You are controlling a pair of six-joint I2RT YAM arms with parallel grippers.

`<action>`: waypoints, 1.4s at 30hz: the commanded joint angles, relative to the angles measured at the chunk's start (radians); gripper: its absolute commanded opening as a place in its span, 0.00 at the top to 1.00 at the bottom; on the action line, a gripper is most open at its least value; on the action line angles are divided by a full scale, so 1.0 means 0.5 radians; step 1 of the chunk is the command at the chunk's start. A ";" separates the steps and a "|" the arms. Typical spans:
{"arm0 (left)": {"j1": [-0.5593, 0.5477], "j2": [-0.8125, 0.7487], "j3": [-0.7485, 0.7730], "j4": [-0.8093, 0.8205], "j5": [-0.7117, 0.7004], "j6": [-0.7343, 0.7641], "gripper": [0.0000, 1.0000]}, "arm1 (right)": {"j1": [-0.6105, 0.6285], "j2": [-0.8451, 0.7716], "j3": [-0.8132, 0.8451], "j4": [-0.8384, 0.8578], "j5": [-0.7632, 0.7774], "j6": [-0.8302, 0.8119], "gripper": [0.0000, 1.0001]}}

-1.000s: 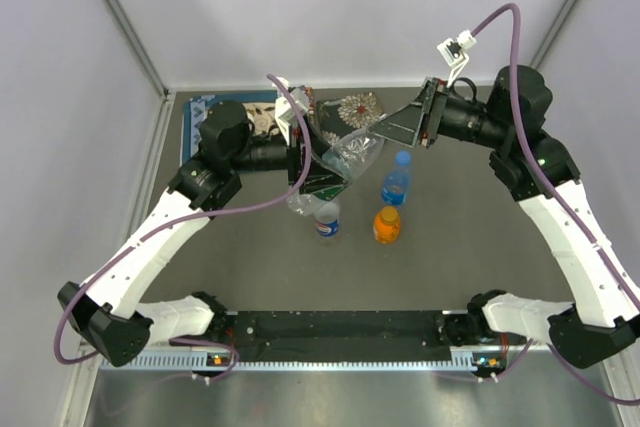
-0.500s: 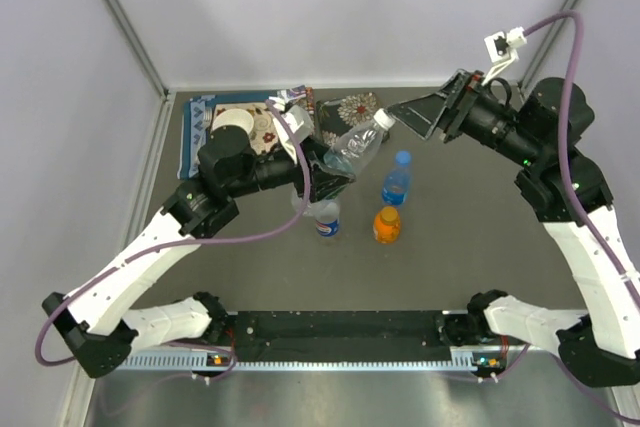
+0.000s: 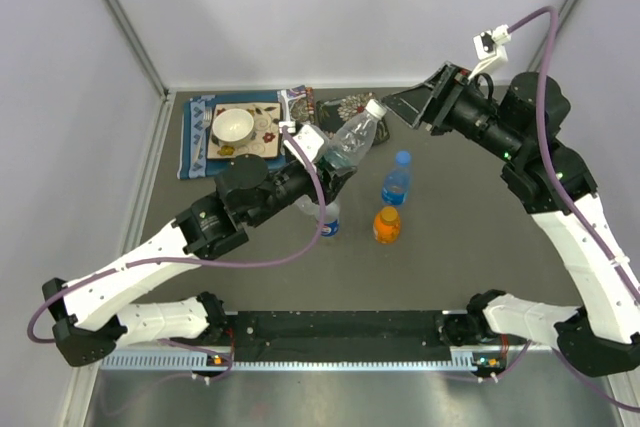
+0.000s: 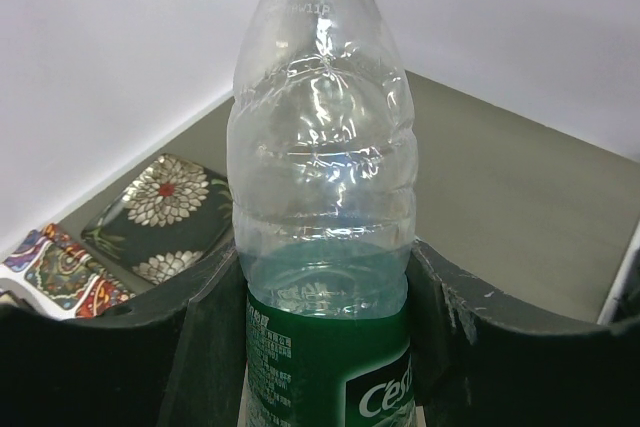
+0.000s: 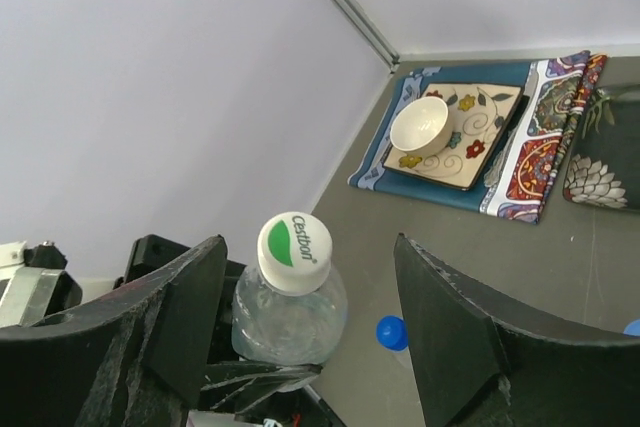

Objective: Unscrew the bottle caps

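My left gripper (image 4: 325,352) is shut on the clear bottle with the green label (image 4: 322,207), gripping it at the label's top edge. It holds that bottle (image 3: 350,142) tilted above the table, with the white and green cap (image 3: 374,107) toward the right arm. My right gripper (image 5: 308,247) is open, and the cap (image 5: 294,240) sits just beyond its fingertips. Three other bottles stand capped on the table: a blue-tinted one (image 3: 397,179), a short orange one (image 3: 387,224), and one with a blue-red label (image 3: 327,218) partly under the left arm.
A patterned plate with a white bowl (image 3: 233,127) sits on a blue placemat (image 3: 196,137) at the back left. A dark floral mat (image 3: 354,107) lies behind the held bottle. Grey walls close in the back and both sides.
The right gripper opened and came off the cap, then moved back toward it. The left arm turned while keeping the bottle almost in place, uncovering the plate and bowl.
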 commanded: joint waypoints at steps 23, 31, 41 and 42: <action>-0.052 0.029 -0.028 0.173 -0.156 0.058 0.64 | 0.103 0.146 0.033 0.100 0.014 0.000 0.73; -0.049 0.011 -0.007 0.155 0.555 0.018 0.54 | 0.103 0.121 0.005 0.106 -0.145 -0.150 1.00; 0.006 -0.060 0.067 0.094 1.126 -0.147 0.63 | 0.103 -0.011 -0.063 0.130 -0.535 -0.429 1.00; 0.045 -0.054 0.082 0.078 1.200 -0.166 0.63 | 0.103 -0.023 -0.069 0.140 -0.599 -0.454 1.00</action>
